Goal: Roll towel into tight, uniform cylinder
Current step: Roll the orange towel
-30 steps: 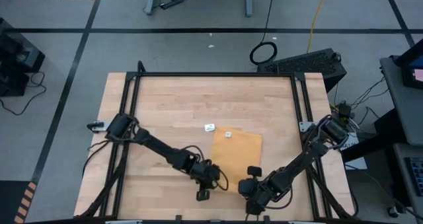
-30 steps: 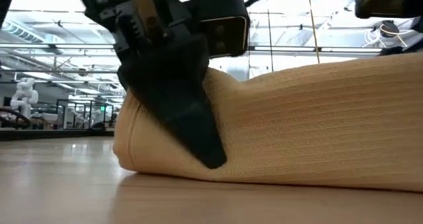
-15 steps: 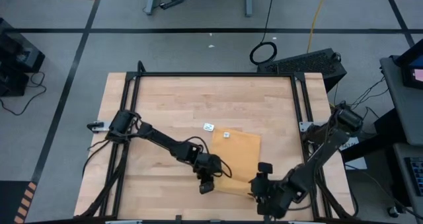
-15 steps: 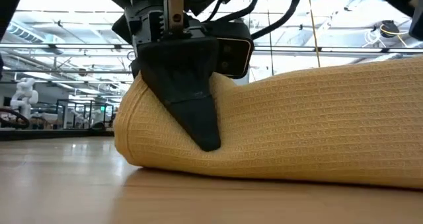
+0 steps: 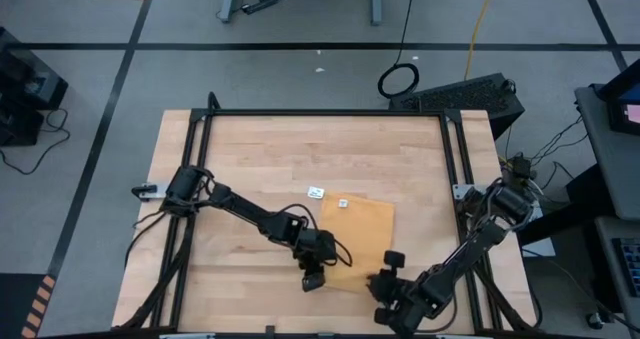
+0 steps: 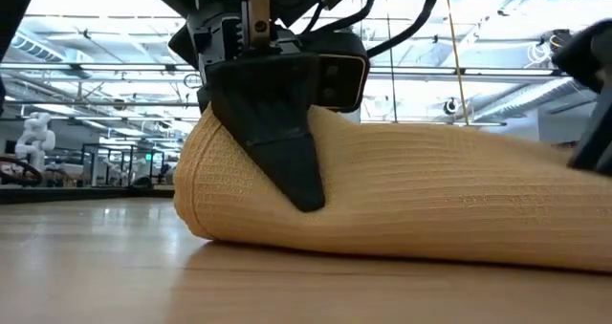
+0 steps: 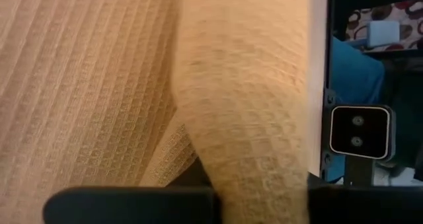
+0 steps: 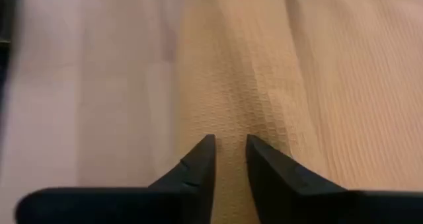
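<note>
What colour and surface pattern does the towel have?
The towel is mustard yellow with a waffle-like grid weave, clearest in the left wrist view.

No writing, brand, number or sign can be read anywhere in these views. The small white label (image 5: 344, 204) at the far edge of the towel (image 5: 362, 234) is too small for any print on it to be made out, and the same goes for the small white tag (image 5: 317, 192) lying on the bench (image 5: 300, 149) just beside that edge. The black square plate with a pale rim and two small round spots seen past the bench edge in the left wrist view carries no lettering.
</note>
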`<state>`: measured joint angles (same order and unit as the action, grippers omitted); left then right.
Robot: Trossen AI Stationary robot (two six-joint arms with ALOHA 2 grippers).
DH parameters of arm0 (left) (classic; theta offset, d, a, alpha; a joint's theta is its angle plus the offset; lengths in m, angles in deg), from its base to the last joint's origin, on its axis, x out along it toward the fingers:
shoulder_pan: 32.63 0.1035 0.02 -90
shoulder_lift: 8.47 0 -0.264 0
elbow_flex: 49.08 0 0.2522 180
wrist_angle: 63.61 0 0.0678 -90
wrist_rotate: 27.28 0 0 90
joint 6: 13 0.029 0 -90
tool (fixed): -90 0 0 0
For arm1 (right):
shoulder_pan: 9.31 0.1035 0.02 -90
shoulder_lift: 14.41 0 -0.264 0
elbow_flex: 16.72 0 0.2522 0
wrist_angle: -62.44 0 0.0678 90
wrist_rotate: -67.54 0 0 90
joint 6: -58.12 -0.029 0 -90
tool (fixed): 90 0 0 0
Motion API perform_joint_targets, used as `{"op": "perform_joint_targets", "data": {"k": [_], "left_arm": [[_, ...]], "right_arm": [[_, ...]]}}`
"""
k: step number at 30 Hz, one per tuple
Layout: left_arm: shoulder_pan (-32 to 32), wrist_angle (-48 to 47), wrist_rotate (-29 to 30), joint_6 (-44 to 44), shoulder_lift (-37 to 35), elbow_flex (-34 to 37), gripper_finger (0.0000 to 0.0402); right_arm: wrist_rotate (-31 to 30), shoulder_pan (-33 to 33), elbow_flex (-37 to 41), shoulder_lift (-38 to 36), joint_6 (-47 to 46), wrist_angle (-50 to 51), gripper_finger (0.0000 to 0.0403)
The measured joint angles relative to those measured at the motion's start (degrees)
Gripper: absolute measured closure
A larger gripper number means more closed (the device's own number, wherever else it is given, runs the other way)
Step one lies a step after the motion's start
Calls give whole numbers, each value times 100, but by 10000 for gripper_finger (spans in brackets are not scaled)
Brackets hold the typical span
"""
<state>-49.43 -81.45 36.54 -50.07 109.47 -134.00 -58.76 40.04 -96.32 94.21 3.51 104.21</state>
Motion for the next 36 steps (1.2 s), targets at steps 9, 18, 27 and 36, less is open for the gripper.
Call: {"op": "perform_joint_targets", "data": {"k": [9,18,27,36], "left_arm": [[-37,410,-97,631,1,0,317],[315,45,-762,779,-248,1,196],[505,-1201,365,1991,-1799,2,180],[-1780,1596,4056,3156,-1540,748,193]], "right_arm": [[63,-22,-10,347,-856,38,397],[183,-22,-13,397,-1127,-36,402],[207,-22,-13,397,-1269,-35,402],[203,-33,-11,397,-1242,-41,401]]}}
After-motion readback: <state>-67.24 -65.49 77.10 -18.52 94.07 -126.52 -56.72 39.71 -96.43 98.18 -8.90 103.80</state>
